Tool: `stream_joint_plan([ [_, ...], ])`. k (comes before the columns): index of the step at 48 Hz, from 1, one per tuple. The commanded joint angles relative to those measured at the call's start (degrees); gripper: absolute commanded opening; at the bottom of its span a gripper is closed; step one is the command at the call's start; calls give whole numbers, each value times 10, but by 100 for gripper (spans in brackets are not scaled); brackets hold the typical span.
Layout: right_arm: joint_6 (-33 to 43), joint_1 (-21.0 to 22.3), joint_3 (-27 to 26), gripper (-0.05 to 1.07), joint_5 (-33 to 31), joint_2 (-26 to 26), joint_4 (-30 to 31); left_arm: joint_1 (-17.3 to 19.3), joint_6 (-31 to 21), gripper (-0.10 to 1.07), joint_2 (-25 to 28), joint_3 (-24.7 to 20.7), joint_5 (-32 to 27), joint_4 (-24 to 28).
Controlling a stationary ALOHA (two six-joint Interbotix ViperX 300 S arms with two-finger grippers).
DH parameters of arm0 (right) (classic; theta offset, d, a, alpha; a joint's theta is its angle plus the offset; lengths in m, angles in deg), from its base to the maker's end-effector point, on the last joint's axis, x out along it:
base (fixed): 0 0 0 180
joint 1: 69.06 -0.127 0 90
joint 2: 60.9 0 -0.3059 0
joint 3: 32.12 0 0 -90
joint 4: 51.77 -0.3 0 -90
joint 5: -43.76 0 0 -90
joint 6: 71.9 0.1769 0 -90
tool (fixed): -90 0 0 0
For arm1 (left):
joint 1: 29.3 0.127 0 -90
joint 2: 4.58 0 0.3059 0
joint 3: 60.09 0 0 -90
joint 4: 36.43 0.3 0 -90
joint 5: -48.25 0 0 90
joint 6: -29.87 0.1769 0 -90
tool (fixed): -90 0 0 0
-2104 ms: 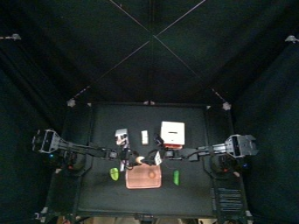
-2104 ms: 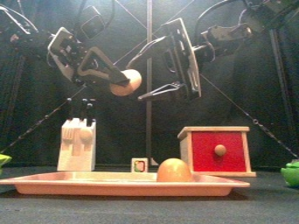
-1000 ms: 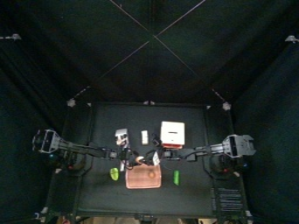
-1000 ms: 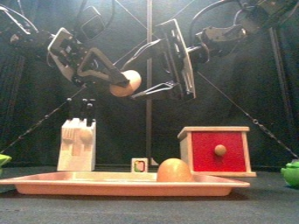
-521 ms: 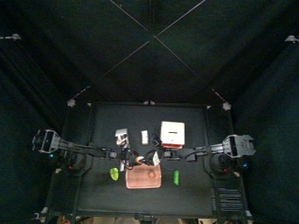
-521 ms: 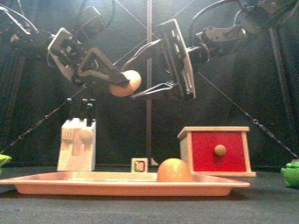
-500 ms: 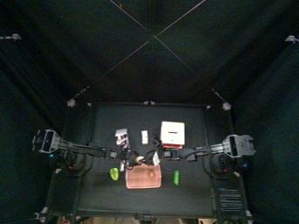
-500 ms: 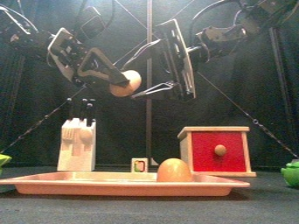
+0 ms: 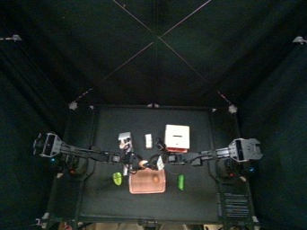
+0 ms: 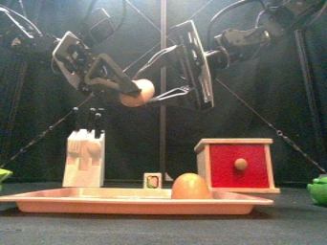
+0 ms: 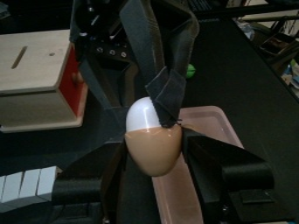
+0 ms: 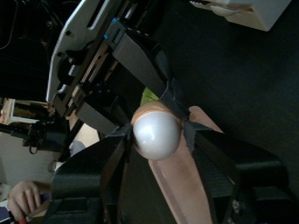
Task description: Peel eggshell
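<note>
Egg, half tan eggshell and half bared white, hung high above the pink tray, so falling bits would likely land there. The left gripper was clenched on the shelled end. The right gripper straddled the white end, probably to pull; whether it grasped, I cannot tell.
</note>
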Motion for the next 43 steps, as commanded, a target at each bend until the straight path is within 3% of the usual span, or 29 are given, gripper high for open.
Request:
stream_joint_plan([
  [1, 0, 2, -11, 74, 4, -10, 1, 0, -1, 53, -3, -11, 4, 1],
  [11, 1, 2, -12, 63, 4, -10, -2, 1, -1, 53, -3, -11, 4, 1],
  [43, 1, 2, 5, 62, 4, -29, -4, 3, -1, 53, -8, -3, 4, 1],
])
